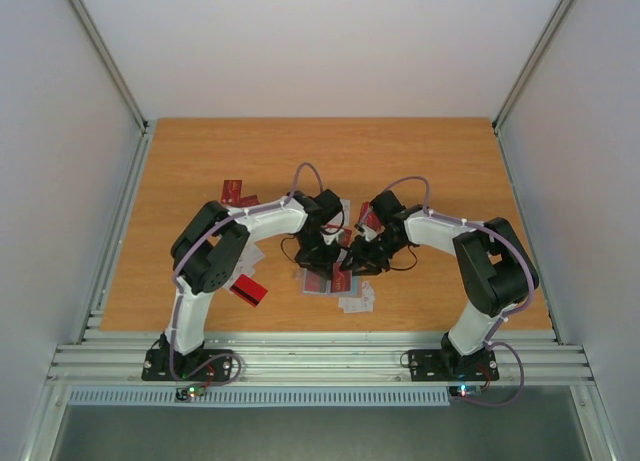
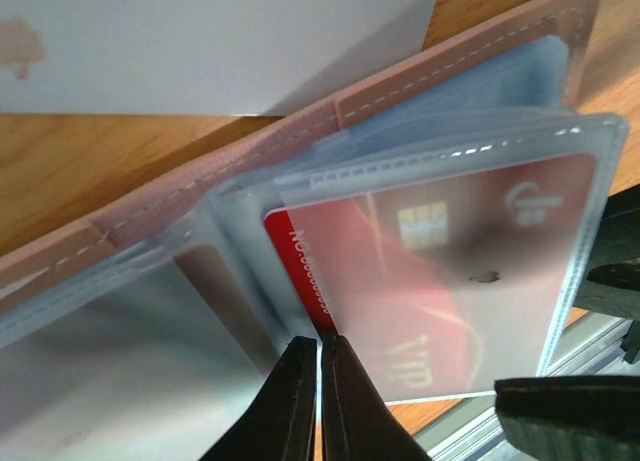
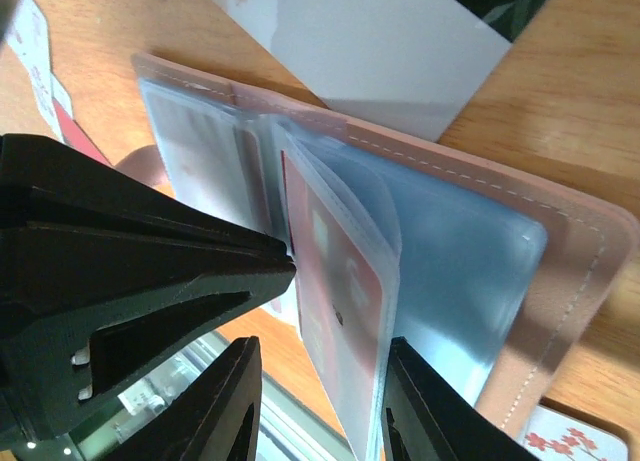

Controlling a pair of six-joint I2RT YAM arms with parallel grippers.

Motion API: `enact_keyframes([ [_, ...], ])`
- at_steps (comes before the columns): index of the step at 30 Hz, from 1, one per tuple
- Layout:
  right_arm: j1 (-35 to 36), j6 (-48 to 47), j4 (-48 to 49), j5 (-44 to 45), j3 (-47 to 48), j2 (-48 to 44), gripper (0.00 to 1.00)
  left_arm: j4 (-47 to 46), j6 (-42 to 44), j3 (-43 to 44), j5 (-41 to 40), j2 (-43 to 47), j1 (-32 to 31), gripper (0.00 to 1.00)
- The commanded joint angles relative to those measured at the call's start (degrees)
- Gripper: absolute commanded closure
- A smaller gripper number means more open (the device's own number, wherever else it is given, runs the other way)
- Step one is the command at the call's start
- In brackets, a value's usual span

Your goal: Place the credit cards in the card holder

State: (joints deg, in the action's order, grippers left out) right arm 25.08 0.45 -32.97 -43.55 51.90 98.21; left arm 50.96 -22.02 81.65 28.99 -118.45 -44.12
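Observation:
The tan card holder (image 2: pixel 450 56) lies open on the table, its clear sleeves fanned up; it also shows in the right wrist view (image 3: pixel 590 271) and under both grippers in the top view (image 1: pixel 316 283). A red credit card (image 2: pixel 430 271) with a chip sits mostly inside one raised sleeve, its left edge sticking out. My left gripper (image 2: pixel 320 346) is shut, its tips touching that card's near corner. My right gripper (image 3: pixel 325 401) is open, its fingers either side of the sleeve (image 3: pixel 350 311) that holds the red card. Both grippers (image 1: pixel 343 255) meet at mid-table.
A white card (image 2: pixel 200 41) lies just beyond the holder, also seen in the right wrist view (image 3: pixel 370 51). Loose red cards (image 1: pixel 248 291) lie at the left (image 1: pixel 232 192), near the left arm and by the right arm (image 1: pixel 367 217). White cards (image 1: pixel 357 301) lie in front.

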Motion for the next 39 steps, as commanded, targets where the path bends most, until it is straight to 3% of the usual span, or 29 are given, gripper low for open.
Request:
enact_keyframes([
  [1, 0.04, 1.48, -0.64, -2.21, 2.09, -1.38, 0.67, 1.38, -0.77, 0.80, -2.13, 3.70, -0.02, 0.94],
  [10, 0.31, 1.07, -2.19, -3.47, 4.06, -0.32, 0.67, 1.82, -2.89, -2.51, -4.55, 10.75, 1.57, 0.93],
  [21, 1.70, -1.79, -8.18, -4.68, 10.11, 3.14, 0.67, 1.07, -5.78, -12.45, -7.95, 25.24, 5.69, 0.93],
  [29, 8.14, -1.02, -12.73, -6.88, 26.29, 13.40, 0.67, 2.83, -11.35, -20.18, -14.02, 40.62, 7.31, 0.93],
  [39, 16.21, 3.56, -18.50, -6.67, 59.22, 25.02, 0.66, 14.62, -17.33, -23.51, -22.80, 63.74, 7.47, 0.86],
])
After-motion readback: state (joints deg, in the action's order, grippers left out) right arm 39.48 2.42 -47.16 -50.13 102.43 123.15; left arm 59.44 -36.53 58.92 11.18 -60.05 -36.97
